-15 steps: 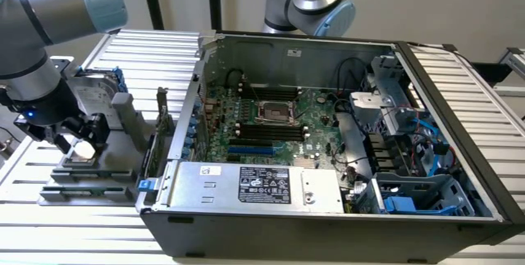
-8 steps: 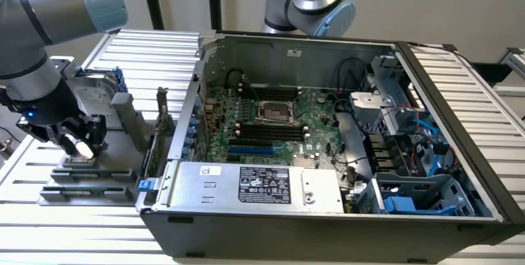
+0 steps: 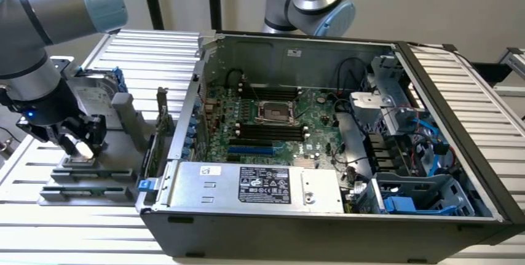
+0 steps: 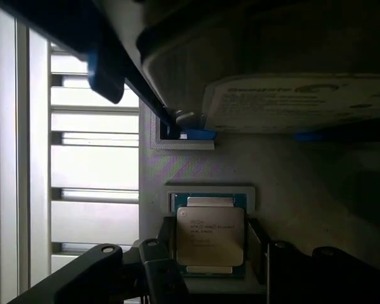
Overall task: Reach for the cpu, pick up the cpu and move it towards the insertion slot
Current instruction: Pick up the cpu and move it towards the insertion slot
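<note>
Gripper (image 4: 214, 253) fingers stand apart, straddling the cpu (image 4: 210, 235) in its pale holder (image 4: 209, 190) — contact not discernible. Insertion slot (image 3: 275, 111) well apart, at the exterior view's right.

Between the gripper's (image 4: 213, 253) sides, the cpu (image 4: 210, 235) shows a smooth satin metal lid on green board, seated in a matt, finely textured grey plastic holder (image 4: 196, 163).

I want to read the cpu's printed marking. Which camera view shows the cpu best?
The wrist view: the cpu lies face-on, its metal top and print visible. In the exterior view the end effector hides most of it.
</note>
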`<state>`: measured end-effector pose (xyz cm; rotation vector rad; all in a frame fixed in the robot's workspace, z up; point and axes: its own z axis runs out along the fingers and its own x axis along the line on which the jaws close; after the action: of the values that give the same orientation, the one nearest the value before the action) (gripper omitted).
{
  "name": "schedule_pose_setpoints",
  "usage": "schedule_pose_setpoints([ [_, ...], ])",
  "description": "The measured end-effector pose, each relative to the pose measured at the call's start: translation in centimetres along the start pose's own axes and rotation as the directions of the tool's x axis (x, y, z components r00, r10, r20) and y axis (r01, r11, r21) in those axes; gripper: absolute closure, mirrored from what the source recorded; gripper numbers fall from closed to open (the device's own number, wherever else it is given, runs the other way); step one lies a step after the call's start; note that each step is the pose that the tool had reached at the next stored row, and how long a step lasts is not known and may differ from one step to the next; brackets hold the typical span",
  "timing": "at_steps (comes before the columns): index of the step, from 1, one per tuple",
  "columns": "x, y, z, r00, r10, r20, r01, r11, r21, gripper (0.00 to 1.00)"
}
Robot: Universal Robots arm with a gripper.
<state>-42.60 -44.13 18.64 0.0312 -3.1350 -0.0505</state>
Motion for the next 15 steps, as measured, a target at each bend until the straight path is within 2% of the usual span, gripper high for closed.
schedule_pose_setpoints([
  [4,0.0,0.01,-0.19,1.0000,0.000,0.0001,0.000,1.0000,0.0000,0.46],
  [8,0.0,0.03,-0.89,1.0000,0.000,0.0000,0.000,1.0000,0.0000,0.46],
  [15,0.0,0.12,-3.74,1.0000,0.000,0.0000,0.000,1.0000,0.0000,0.46],
])
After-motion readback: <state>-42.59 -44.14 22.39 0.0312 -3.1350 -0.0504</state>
